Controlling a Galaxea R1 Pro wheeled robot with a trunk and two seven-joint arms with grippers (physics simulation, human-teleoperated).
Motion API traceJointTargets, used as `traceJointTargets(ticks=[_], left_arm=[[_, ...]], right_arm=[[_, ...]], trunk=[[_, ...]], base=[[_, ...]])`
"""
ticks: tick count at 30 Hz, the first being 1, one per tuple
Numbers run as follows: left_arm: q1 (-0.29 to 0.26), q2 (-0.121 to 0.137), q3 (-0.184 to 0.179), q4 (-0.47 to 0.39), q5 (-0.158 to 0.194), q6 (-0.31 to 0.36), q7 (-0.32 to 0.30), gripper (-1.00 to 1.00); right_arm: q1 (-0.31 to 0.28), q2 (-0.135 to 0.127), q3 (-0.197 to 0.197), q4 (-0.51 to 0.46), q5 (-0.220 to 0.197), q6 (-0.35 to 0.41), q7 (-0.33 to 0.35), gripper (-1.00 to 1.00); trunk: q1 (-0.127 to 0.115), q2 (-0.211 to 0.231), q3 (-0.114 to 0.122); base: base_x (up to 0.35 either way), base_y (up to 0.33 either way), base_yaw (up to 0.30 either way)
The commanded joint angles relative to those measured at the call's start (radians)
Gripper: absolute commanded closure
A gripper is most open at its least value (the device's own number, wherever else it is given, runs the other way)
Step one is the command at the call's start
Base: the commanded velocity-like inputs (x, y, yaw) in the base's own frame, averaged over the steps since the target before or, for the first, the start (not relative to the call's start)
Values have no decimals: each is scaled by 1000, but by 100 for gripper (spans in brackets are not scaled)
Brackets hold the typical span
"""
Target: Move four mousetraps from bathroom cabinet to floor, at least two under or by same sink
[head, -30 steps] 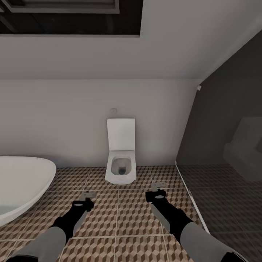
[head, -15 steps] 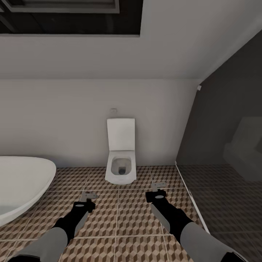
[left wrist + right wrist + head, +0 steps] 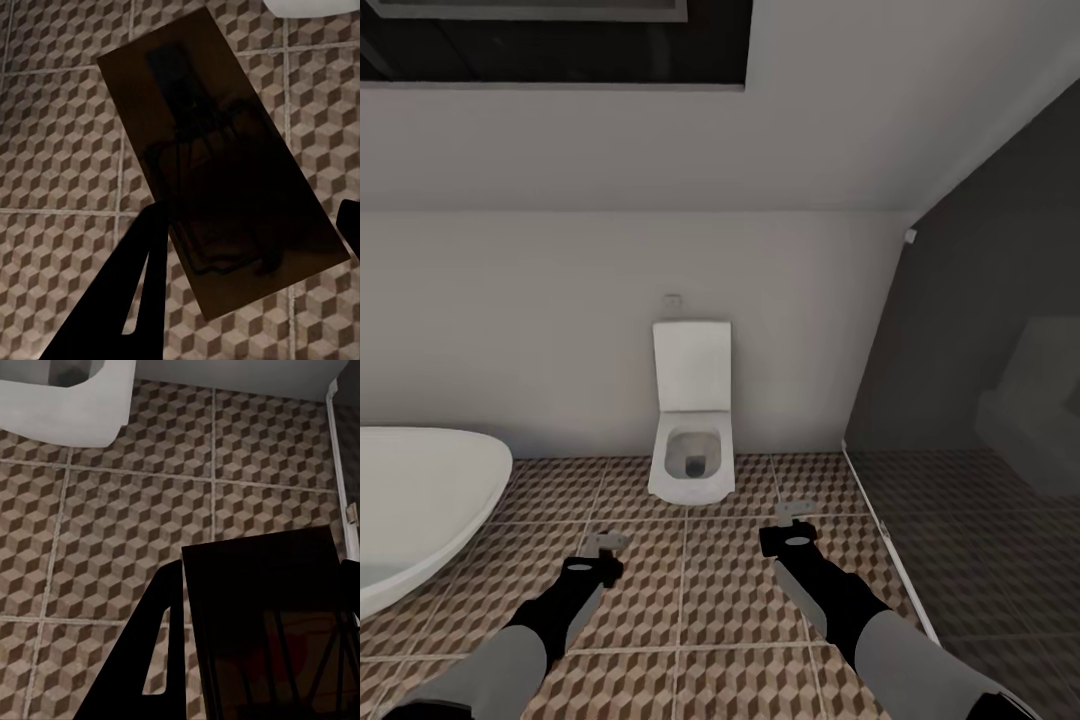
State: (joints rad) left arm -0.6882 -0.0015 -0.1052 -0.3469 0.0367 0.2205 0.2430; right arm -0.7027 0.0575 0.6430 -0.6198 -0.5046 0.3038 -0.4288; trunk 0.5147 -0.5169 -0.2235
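- A mousetrap, a dark brown rectangular board with wire parts on its face, is seen in the left wrist view, held between the fingers of the left gripper above the bathroom floor.
- In the head view, this trap shows only as a small pale piece at the tip of the left gripper.
- A second mousetrap, dark and with thin wire lines across it, is clamped in the right gripper; one black finger lies along its edge in the right wrist view.
- Both sets of fingers are thus closed onto a trap, and both traps are carried in the air, not laid on the tiles.
- The floor is made of large square tiles printed with a brown, beige and white cube pattern, divided by pale grout lines.
- The two arms are stretched forward side by side over the tiles, well apart from each other, black at the wrists and grey higher up.
- A white square toilet with its lid raised stands against the pale wall beyond the grippers, between them in the head view.
- The rounded white rim of a bathtub is seen at the left of the head view.
- A dark glass partition with a pale bottom rail closes off the right side.
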Motion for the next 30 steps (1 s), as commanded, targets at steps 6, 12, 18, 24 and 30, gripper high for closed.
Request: traceJointTargets(ticks=[6,12,18,24,30], left_arm=[[-1,0,-8,1,3,7,7,100],[-1,0,-8,2,3,6,7,100],[-1,3,-8,1,1,4,6,100],[-1,3,-8,-11,-1,-1,6,100],[-1,1,-8,-57,0,-18,6,100]], right_arm=[[-1,-1,6,-1,-8,3,-8,100],[-1,-1,6,-1,-8,1,-8,100],[-1,-2,6,-1,-8,-4,-5,100],[-1,-2,7,5,-10,-7,0,100],[-1,-2,7,10,-11,-24,2,100]], trunk=[[23,-44,-30],[46,-86,-58],[69,-128,-86],[92,-170,-115],[115,-212,-143]], base=[[0,0,0],[0,0,0],[0,0,0],[0,0,0],[0,0,0]])
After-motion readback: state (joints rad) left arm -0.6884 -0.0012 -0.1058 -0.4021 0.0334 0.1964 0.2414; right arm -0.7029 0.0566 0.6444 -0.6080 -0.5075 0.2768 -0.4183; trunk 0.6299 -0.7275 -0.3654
